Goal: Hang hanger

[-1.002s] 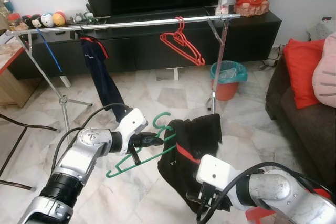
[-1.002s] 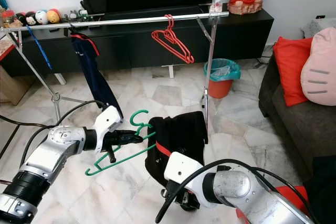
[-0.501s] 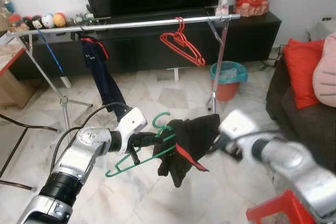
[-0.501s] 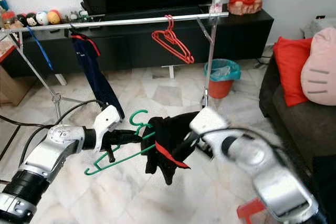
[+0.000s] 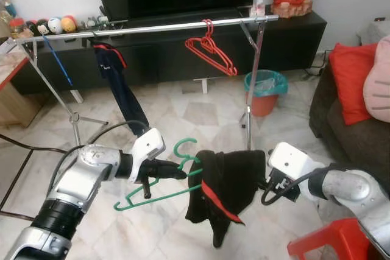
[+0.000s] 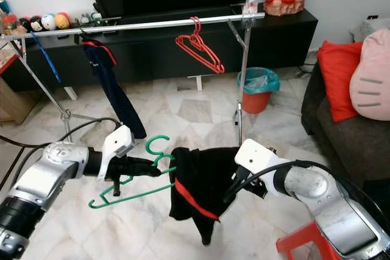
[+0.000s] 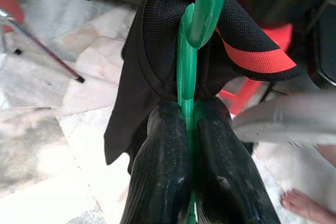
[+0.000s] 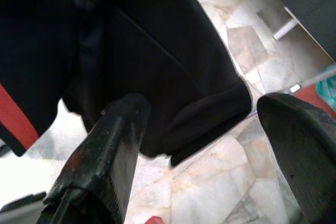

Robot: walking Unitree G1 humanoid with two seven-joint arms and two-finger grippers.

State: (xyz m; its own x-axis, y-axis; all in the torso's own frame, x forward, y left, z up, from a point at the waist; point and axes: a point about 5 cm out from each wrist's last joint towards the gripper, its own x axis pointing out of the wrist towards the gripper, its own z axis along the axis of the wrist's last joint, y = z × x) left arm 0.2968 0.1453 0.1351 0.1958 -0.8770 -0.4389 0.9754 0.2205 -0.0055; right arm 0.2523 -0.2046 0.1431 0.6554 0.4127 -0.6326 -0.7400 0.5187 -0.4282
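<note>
Hanger (image 5: 159, 182), green plastic, is held low over the marble floor (image 5: 201, 111), in front of the clothes rail (image 5: 146, 27). Left gripper (image 7: 190, 129) is clamped tight on it just below the hook. Black garment w/ red stripe (image 5: 222, 187) is draped over the hanger's right end and hangs down. Right gripper (image 8: 205, 124) sits right beside the cloth, fingers spread wide, gripping nothing. On the rail: red hangers (image 5: 211, 49) & dark navy shirt (image 5: 119, 86). Teal-lined bin (image 5: 264, 91) stands behind the rail's right leg.
</note>
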